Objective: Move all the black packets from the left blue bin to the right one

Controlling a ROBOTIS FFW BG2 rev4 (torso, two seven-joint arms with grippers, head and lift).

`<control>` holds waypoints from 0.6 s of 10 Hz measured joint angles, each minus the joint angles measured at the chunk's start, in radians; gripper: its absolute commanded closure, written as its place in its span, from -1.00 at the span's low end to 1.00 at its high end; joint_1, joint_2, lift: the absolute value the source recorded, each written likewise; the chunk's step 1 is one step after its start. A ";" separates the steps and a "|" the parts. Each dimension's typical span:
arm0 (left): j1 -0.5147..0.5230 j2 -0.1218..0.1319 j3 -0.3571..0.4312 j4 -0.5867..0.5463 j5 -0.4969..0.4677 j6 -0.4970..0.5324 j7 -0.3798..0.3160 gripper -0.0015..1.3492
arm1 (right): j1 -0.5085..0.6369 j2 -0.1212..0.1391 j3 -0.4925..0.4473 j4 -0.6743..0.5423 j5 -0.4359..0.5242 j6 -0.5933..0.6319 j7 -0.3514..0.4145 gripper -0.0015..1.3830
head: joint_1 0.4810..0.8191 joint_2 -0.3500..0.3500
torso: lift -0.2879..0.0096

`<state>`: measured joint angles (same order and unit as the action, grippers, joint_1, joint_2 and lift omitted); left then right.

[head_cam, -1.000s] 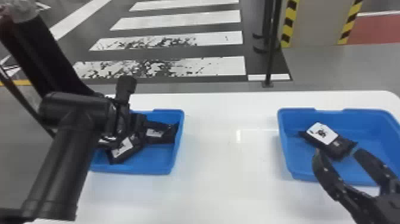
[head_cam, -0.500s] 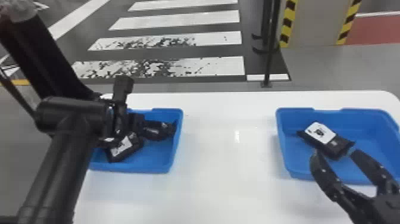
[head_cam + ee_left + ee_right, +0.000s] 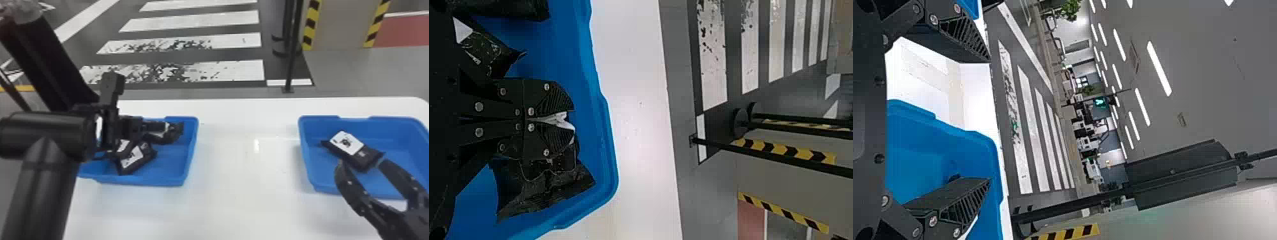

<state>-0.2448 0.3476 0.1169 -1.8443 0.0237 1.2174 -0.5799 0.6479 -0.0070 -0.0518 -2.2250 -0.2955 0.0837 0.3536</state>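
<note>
packets (image 3: 132, 159) lie in left bin (image 3: 153, 182), left pincer (image 3: 164, 127) pinching one (image 3: 169, 136); another (image 3: 348, 144) lies in right bin (image 3: 307, 159), right pincer (image 3: 361, 162) spread.

The white table (image 3: 245, 198) carries the left blue bin (image 3: 143, 180) and right blue bin (image 3: 394, 127).

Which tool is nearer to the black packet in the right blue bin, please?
Right. The right tool is open near the close side of that black packet; the left tool is farther away, at the left blue bin.
</note>
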 measured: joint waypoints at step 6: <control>0.240 -0.057 0.014 -0.322 0.271 -0.228 0.000 0.79 | -0.032 -0.011 0.047 -0.052 -0.048 0.044 0.055 -0.72 | 0.27 0.23 | -0.31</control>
<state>-0.0044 0.2908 0.1310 -2.1663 0.2951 0.9890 -0.5798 0.6159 -0.0183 -0.0052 -2.2772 -0.3436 0.1275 0.4083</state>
